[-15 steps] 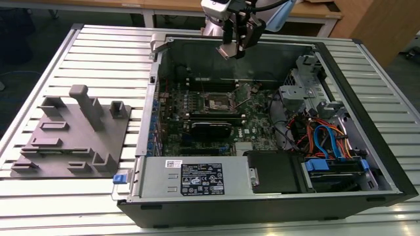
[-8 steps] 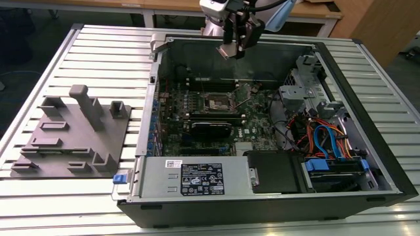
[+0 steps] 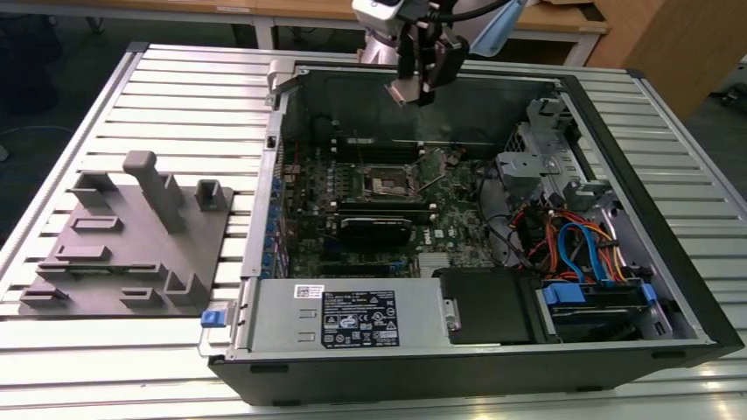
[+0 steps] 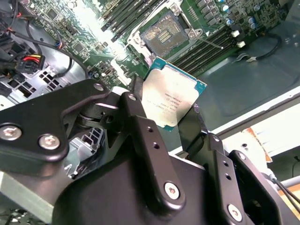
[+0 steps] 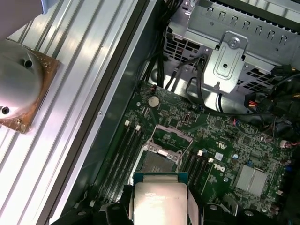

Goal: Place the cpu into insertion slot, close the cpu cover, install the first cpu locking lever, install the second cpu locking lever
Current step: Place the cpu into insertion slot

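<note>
Second wrist view puts the gripper (image 4: 166,110) closest. Its two black fingers (image 4: 136,101) are clamped on opposite edges of the cpu (image 4: 174,96), and the chip's silvery-grey top faces the camera, tilted. In the first wrist view the same cpu (image 5: 158,201) sits between the finger ends with its metal top up. It is in the air and touches nothing but the gripper.

Beyond the chip lies the insertion slot (image 4: 164,35), a small square socket with a dark centre and a bright metal rim, uncovered and with nothing in it. A thin metal lever rod (image 4: 208,42) slants away from one of its corners. In the first wrist view the insertion slot (image 5: 159,161) is just past the held chip, and the cpu cover (image 5: 173,132), a thin silvery frame, is swung up off the socket at its far edge. Long black memory slots (image 5: 119,150) run along both sides on the green board.

In the exterior view the gripper (image 3: 421,83) hangs over the open computer case (image 3: 653,262) with the cpu (image 3: 403,92) at its tip, well apart from the insertion slot (image 3: 389,181) on the board below. A grey power supply box (image 3: 338,315) fills the case's near side, and coloured cables (image 3: 578,245) lie to the exterior view's right. The case rests on a slatted metal table (image 3: 187,87), and a grey fixture block (image 3: 129,245) stands to the exterior view's left.
</note>
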`<action>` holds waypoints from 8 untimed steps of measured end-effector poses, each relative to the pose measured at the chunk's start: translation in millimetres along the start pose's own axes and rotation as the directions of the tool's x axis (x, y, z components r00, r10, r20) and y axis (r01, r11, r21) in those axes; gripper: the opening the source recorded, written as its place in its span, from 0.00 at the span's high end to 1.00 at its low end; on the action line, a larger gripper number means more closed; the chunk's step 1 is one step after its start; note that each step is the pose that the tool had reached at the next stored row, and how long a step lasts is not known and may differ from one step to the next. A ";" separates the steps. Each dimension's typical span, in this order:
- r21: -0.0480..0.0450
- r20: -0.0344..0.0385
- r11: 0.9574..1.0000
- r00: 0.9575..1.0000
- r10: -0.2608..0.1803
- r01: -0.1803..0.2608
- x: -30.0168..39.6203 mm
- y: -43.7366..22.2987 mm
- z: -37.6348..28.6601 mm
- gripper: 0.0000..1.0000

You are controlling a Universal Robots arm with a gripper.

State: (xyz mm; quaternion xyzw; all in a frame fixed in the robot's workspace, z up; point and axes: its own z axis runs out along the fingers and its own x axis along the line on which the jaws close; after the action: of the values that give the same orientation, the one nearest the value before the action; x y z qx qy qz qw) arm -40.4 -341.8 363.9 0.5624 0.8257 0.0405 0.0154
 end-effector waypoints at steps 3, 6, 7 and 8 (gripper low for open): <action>0.002 0.001 1.000 1.000 0.020 -0.020 0.0 -0.1 1.1 0.46; 0.003 0.002 0.999 0.999 0.043 -0.043 -0.1 -0.2 1.9 0.46; 0.003 0.002 0.999 0.999 0.047 -0.047 -0.1 -0.2 1.9 0.46; 0.003 0.002 0.999 0.999 0.047 -0.047 -0.1 -0.2 1.9 0.46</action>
State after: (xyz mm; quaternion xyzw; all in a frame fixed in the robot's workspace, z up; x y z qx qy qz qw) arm -40.4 -341.9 361.9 0.5819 0.8122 0.0389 0.0144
